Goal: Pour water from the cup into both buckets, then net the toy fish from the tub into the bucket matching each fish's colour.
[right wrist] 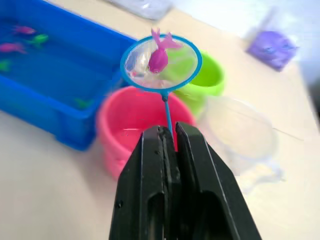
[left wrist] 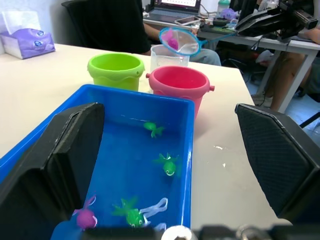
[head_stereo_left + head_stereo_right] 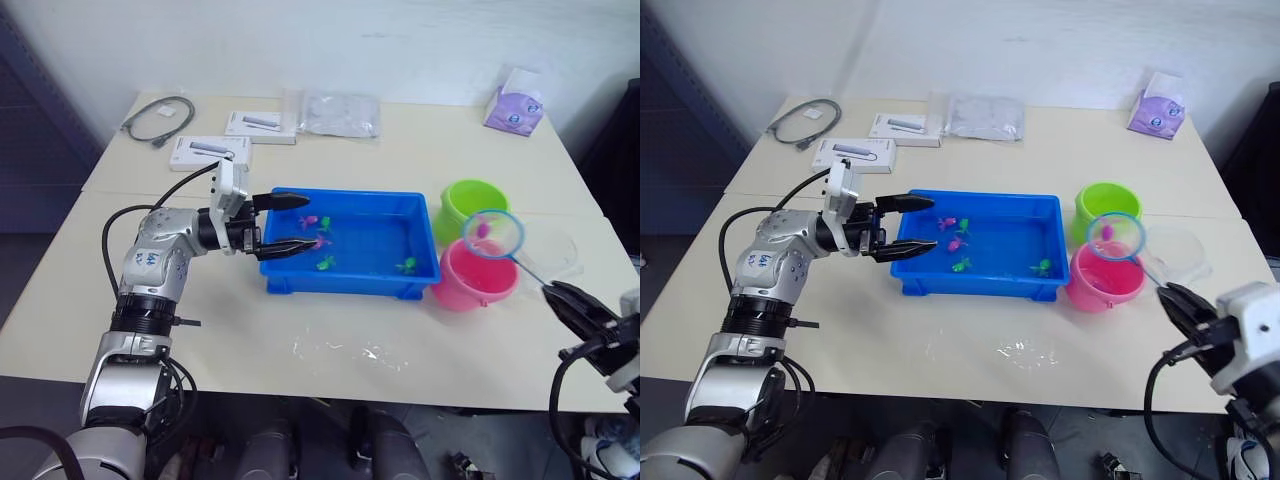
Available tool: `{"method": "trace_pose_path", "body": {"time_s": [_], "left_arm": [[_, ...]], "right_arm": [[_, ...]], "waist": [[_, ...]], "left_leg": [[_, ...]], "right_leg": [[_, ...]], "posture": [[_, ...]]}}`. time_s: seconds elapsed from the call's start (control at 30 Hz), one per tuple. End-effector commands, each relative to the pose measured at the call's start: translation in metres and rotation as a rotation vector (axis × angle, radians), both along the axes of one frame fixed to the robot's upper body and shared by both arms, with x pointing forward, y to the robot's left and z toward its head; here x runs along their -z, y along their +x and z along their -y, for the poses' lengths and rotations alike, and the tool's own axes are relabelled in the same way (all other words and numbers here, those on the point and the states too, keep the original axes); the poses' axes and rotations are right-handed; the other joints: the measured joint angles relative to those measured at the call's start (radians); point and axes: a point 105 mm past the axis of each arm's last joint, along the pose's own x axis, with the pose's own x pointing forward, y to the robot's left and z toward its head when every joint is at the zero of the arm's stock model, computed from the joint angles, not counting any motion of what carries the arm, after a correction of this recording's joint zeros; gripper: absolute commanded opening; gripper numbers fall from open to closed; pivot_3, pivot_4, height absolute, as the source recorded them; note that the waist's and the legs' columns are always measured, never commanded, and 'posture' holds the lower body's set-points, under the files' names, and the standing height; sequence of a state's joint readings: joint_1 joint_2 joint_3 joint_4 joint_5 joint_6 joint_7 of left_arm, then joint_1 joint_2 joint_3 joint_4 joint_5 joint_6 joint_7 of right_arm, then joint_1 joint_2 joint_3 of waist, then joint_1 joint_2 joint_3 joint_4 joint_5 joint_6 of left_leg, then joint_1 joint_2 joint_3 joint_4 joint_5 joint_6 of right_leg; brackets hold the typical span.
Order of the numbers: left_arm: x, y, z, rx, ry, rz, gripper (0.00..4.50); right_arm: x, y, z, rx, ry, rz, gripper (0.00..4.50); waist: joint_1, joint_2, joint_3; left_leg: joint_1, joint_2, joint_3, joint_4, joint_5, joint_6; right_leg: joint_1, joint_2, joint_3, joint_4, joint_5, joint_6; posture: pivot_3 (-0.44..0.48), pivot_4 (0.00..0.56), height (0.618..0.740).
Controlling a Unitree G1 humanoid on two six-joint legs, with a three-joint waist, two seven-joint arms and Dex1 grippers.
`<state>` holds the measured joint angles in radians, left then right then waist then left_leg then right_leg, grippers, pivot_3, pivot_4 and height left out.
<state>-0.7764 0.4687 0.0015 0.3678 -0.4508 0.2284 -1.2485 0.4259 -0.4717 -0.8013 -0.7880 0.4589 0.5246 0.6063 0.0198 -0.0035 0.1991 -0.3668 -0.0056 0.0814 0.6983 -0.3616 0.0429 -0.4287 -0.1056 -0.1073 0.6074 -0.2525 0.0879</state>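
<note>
An office: desks with a laptop (image 2: 172, 6) and seated people (image 2: 280, 65)

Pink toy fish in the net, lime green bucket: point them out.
Pink toy fish (image 1: 159, 59), right wrist view, on its body.
Lime green bucket (image 3: 452, 218), left eye view, on its outer wall.

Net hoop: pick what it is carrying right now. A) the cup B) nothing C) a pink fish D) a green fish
C: a pink fish lies in the net, whose handle the right end effector pinches shut, holding the hoop above the pink bucket.
</note>
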Motion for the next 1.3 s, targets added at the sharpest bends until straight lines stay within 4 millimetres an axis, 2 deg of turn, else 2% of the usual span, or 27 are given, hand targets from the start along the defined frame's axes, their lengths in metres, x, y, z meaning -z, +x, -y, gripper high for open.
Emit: {"method": "trace_pose_path", "body": {"time_s": [0.03, 0.2, 0.33, 0.5, 0.57, 0.6, 0.73, 0.9, 1.07, 1.17, 1.23, 1.3], "left_arm": [[-0.008, -0.004, 0.002, 0.014, -0.013, 0.036, 4.49], [-0.007, -0.011, 0.003, 0.018, -0.019, 0.023, 4.49], [-0.005, -0.015, 0.006, 0.028, -0.012, 0.013, 4.49], [0.001, -0.021, 0.009, 0.050, 0.012, 0.006, 4.49], [0.003, -0.022, 0.010, 0.052, 0.013, 0.003, 4.49], [0.003, -0.023, 0.010, 0.054, 0.013, 0.002, 4.49], [0.008, -0.028, 0.012, 0.072, 0.035, 0.003, 4.49], [0.011, -0.031, 0.016, 0.078, 0.037, 0.006, 4.49], [0.011, -0.030, 0.018, 0.053, 0.032, 0.030, 4.49], [0.013, -0.029, 0.017, 0.043, 0.035, 0.032, 4.49], [0.012, -0.027, 0.013, 0.021, 0.031, 0.032, 4.49], [0.011, -0.023, 0.001, -0.027, 0.025, 0.027, 4.49]], "right_arm": [[0.006, -0.009, 0.019, 0.074, -0.180, 0.056, 0.00], [0.018, -0.006, 0.027, 0.098, -0.378, 0.113, 0.00], [0.021, 0.002, 0.017, 0.022, -0.565, 0.182, 0.00], [0.024, 0.009, 0.012, 0.014, -0.674, 0.204, 0.00], [0.024, 0.010, 0.011, 0.004, -0.786, 0.193, 0.00], [0.020, 0.010, 0.014, 0.017, -0.929, 0.204, 0.00], [0.013, 0.008, 0.011, -0.040, -1.206, 0.293, 0.00], [0.009, 0.003, 0.011, -0.069, -1.400, 0.388, 0.00], [0.016, 0.002, 0.017, -0.116, -1.485, 0.399, 0.00], [0.012, 0.004, 0.021, -0.104, -1.411, 0.426, 0.00], [0.002, 0.007, 0.025, -0.064, -1.373, 0.444, 0.00], [-0.010, 0.011, 0.018, -0.052, -1.208, 0.473, 0.00]], "waist": [[0.001, 0.000, 0.000], [-0.003, 0.000, 0.000], [-0.006, 0.000, 0.000], [-0.005, 0.000, 0.000], [-0.005, 0.000, 0.000], [-0.005, 0.000, 0.000], [-0.003, 0.001, 0.000], [0.001, 0.001, 0.000], [0.000, 0.001, -0.001], [0.000, 0.001, -0.001], [-0.002, 0.001, -0.001], [-0.006, 0.001, 0.000]], "left_leg": [[0.000, 0.000, 0.000, 0.000, 0.000, 0.000], [0.001, 0.000, 0.001, 0.000, 0.000, 0.000], [0.002, 0.000, 0.001, 0.001, 0.000, 0.000], [0.002, 0.000, 0.001, 0.001, 0.000, -0.001], [0.002, 0.000, 0.001, 0.001, 0.000, -0.001], [0.002, 0.000, 0.001, 0.001, 0.000, -0.001], [0.002, 0.000, 0.001, 0.001, 0.000, -0.001], [0.002, 0.000, 0.001, 0.001, 0.001, -0.002], [0.002, 0.000, 0.001, 0.001, 0.001, -0.002], [0.002, 0.000, 0.001, 0.001, 0.001, -0.002], [0.003, 0.001, 0.001, 0.001, 0.001, -0.003], [0.005, 0.001, 0.002, 0.001, 0.001, -0.003]], "right_leg": [[0.000, 0.000, 0.000, 0.000, 0.000, 0.000], [0.000, 0.000, 0.003, 0.001, 0.000, 0.000], [0.000, 0.000, 0.005, 0.002, 0.000, 0.000], [0.000, -0.001, 0.006, 0.002, 0.000, 0.000], [0.000, -0.001, 0.006, 0.003, 0.000, 0.000], [0.000, -0.001, 0.006, 0.003, 0.000, 0.000], [0.000, -0.001, 0.006, 0.003, 0.000, 0.000], [0.000, -0.001, 0.006, 0.002, 0.000, 0.000], [0.001, -0.001, 0.007, 0.002, 0.000, 0.000], [0.001, -0.001, 0.007, 0.001, 0.000, -0.001], [0.001, 0.000, 0.007, 0.000, -0.001, -0.001], [0.001, 0.000, 0.009, 0.000, -0.001, -0.001]], "posture": [[0.000, 0.150, 0.740], [0.000, 0.150, 0.740], [0.000, 0.150, 0.740], [0.000, 0.150, 0.740], [0.000, 0.150, 0.740], [0.000, 0.150, 0.740], [0.000, 0.150, 0.740], [0.000, 0.150, 0.740], [0.000, 0.150, 0.740], [0.000, 0.150, 0.740], [0.000, 0.150, 0.740], [0.000, 0.150, 0.740]]}}
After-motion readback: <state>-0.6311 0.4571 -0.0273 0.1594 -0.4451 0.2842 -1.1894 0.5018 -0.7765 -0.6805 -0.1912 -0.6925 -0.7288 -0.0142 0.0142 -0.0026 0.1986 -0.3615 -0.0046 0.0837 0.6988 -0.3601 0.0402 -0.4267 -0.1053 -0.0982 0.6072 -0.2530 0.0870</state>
